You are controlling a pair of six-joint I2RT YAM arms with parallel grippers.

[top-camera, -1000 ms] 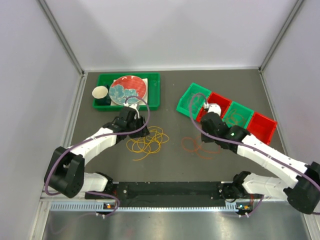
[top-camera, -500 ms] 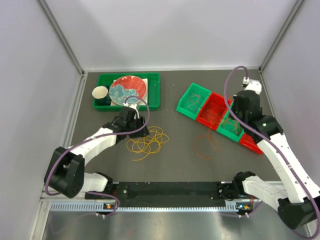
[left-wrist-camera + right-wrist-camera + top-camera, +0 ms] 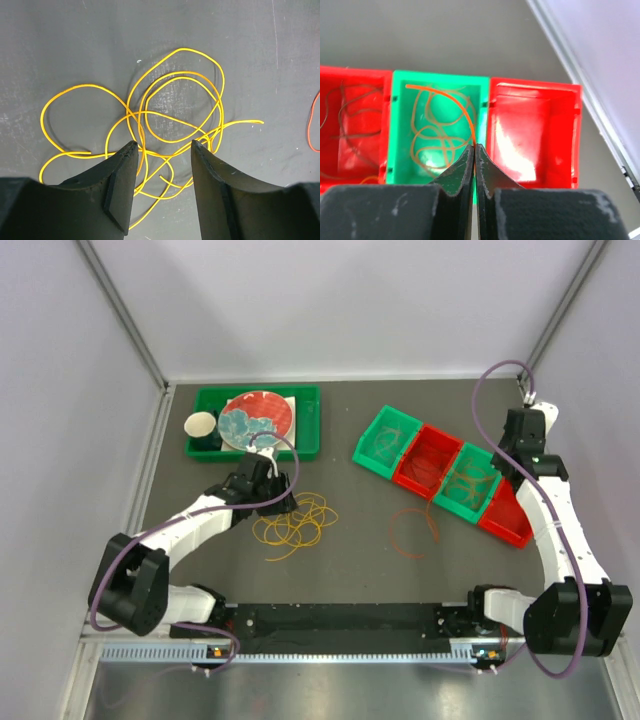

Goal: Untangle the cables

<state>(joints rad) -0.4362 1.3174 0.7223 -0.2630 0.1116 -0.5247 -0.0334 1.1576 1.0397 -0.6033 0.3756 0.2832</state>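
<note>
Two arms: the left tool [image 3: 162, 150] stands half spread just above the yellow tangle and grips nothing. The right tool [image 3: 475, 147] is pinched tight on an orange cable [image 3: 452, 102].
Held cable: one bright orange cable arcs from the right tool's tips toward the far left corner of a green bin [image 3: 440, 76], above the dull orange loops [image 3: 437, 137] lying in that bin.
Cables on the tabletop: one yellow tangle [image 3: 295, 520] of overlapping loops sits left of the middle, its strands too crossed to count. One orange-red loop [image 3: 412, 530] lies well apart to its right, in front of the bins.
Small bins: four bins [image 3: 505, 518] stand in a slanted row at back right, side by side and alternating green and red. The red bin [image 3: 357, 77] left of the held cable holds a dark maroon cable [image 3: 345, 120].
Tray: one green tray [image 3: 308, 426] sits at back left, carrying one red-and-blue plate [image 3: 257, 418] and one cream cup [image 3: 200, 425].
Tabletop [image 3: 350, 570]: dark grey and matte, scuffed with pale marks.
Room: pale walls [image 3: 350, 300] close three sides, meeting at metal corner posts.
</note>
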